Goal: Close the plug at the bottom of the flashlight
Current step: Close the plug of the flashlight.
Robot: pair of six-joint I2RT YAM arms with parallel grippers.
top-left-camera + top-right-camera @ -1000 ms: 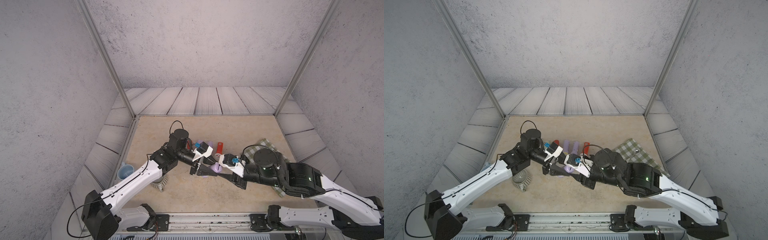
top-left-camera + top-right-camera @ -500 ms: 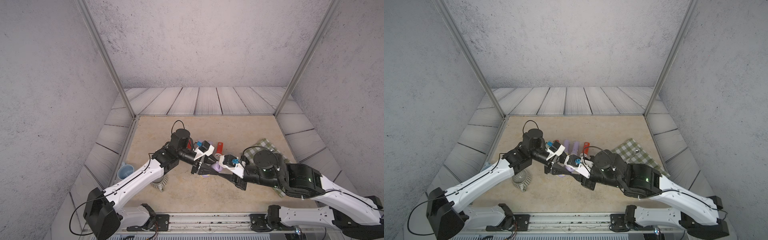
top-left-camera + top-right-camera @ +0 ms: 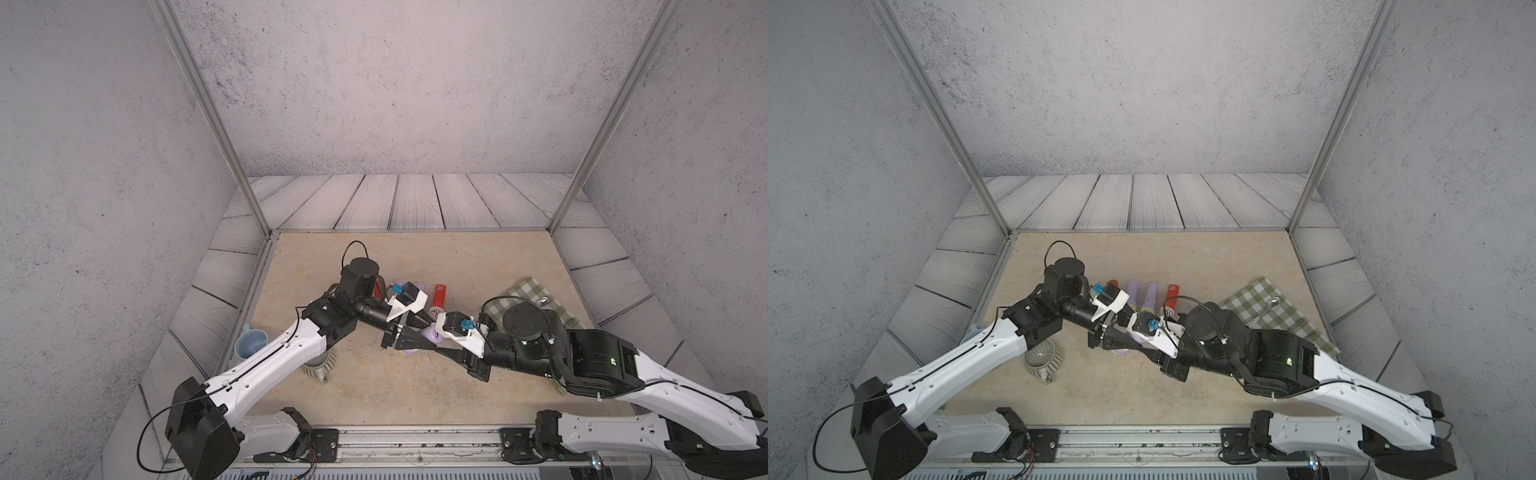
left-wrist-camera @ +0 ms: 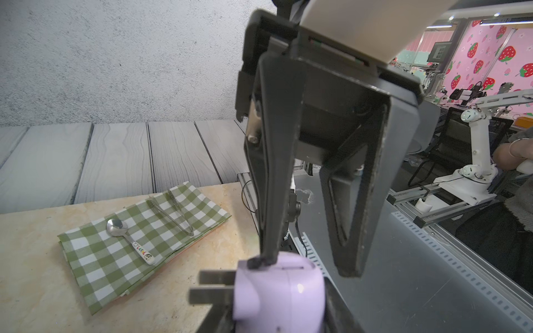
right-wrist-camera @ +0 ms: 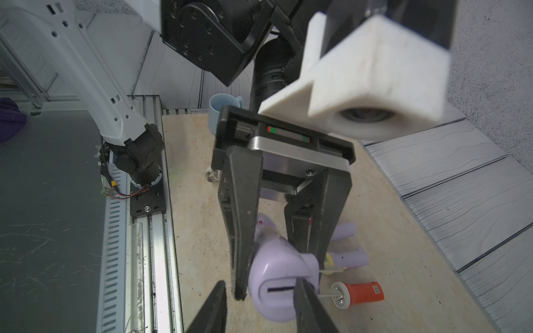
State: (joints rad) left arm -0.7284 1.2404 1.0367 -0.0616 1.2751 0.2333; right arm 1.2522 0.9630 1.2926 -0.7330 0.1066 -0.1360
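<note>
My left gripper [image 4: 278,312] is shut on a lilac flashlight [image 4: 282,291], held well above the table in both top views [image 3: 428,334] [image 3: 1121,351]. Its plug [image 4: 213,285], two flat grey prongs, sticks out sideways from the bottom end. My right gripper [image 4: 307,263] faces it with jaws apart. One fingertip [image 4: 264,261] rests on the body beside the plug's root, while the other hangs free. In the right wrist view the slotted end of the flashlight [image 5: 281,288] lies between my right gripper's [image 5: 260,282] fingers, touching one of them.
More flashlights lie behind: a red one [image 3: 438,296] and two lilac ones [image 3: 1133,291] [image 3: 1151,297]. A green checked cloth [image 4: 115,259] with a spoon [image 4: 116,227] and tongs [image 4: 173,213] lies to the right. A blue mug [image 3: 250,344] and a ribbed grey piece [image 3: 319,365] sit on the left.
The left gripper and the flashlight have stayed almost in place. The right gripper's jaws have narrowed a little around the flashlight's end.
</note>
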